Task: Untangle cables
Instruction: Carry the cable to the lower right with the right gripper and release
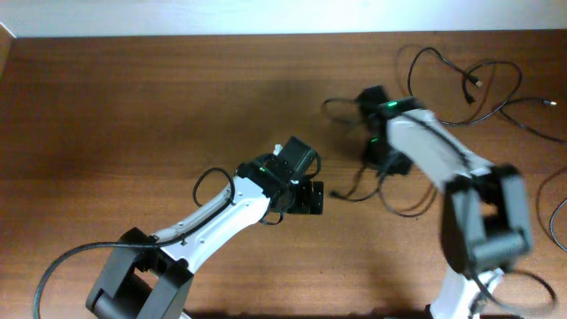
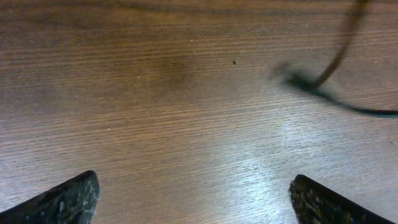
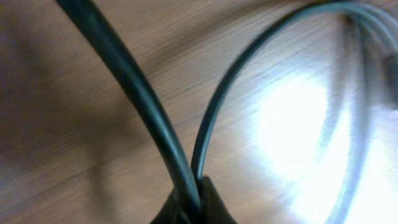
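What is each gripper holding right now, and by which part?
The right gripper pinches thin black cables where two strands converge, mid-length. The left gripper is open and empty.

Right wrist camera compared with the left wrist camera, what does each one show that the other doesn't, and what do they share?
Only the right wrist view shows two strands of the thin black cables running into the shut right gripper. Only the left wrist view shows the left gripper open with nothing between its fingers, and a blurred cable plug end ahead. Both show the brown wooden table.
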